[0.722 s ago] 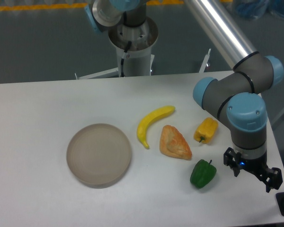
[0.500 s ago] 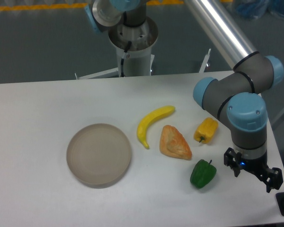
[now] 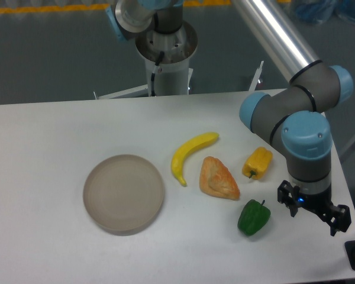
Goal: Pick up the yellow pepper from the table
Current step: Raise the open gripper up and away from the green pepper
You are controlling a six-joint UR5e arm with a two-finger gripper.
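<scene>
The yellow pepper [image 3: 257, 163] lies on its side on the white table [image 3: 59, 130], right of centre, with its stem pointing toward the front. My gripper [image 3: 314, 213] hangs near the table's right front corner, below and to the right of the yellow pepper and apart from it. Its two dark fingers [image 3: 284, 196] are spread, with nothing between them. The arm's grey and blue wrist rises just above it.
A green pepper [image 3: 254, 217] sits just left of the gripper. An orange wedge of toy food [image 3: 218, 178] lies left of the yellow pepper, and a banana [image 3: 189, 154] beyond that. A round grey plate [image 3: 123, 193] rests at the left. The table's right edge is close to the gripper.
The arm and gripper have shifted slightly up and to the left. The objects on the table have not moved.
</scene>
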